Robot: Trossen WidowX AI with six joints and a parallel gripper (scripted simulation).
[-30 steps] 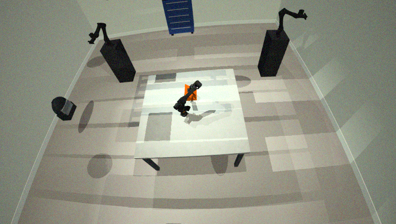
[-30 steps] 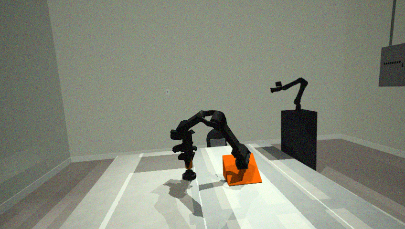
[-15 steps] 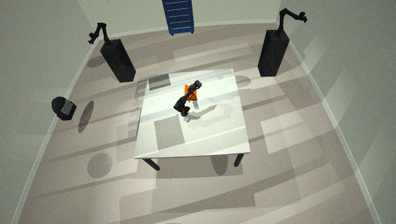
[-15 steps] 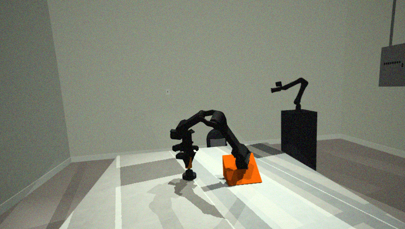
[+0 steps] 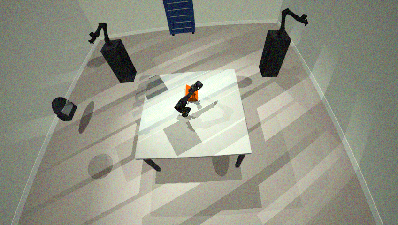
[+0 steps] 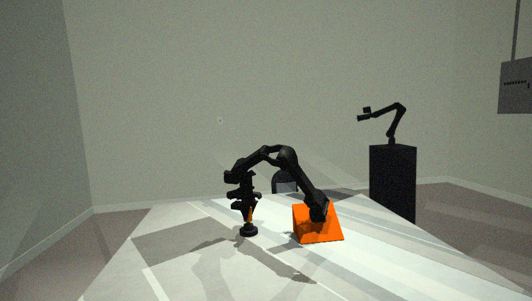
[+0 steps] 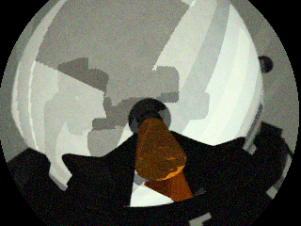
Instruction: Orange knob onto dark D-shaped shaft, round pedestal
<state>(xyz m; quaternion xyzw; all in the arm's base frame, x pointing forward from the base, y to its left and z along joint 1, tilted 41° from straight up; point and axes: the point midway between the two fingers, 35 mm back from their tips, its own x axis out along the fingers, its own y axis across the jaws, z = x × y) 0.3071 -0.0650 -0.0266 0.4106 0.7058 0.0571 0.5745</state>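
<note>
Knob in grip, over pedestal

Hand (image 5: 184,113) (image 6: 248,219) (image 7: 153,135): one, black, pointing down, closed on the orange knob (image 6: 250,215) (image 7: 160,148).

Knob: one, tapering, upright, directly above the round pedestal (image 6: 248,230) (image 7: 150,113); whether its hole has caught the shaft cannot be told. Handling, by my guess: light, stiff, hardly fragile, perhaps slippery on its sloping sides. Best held by opposite flanks, squarely, so that it turns with the hand while the flat is sought; a loose pinch might twist or ride up.

Pedestal: one, dark, standing on the pale desk (image 5: 218,139) (image 6: 209,276) (image 7: 226,94).

Orange block (image 5: 195,96) (image 6: 335,232): one, beneath the arm's base, apart from the pedestal.
</note>
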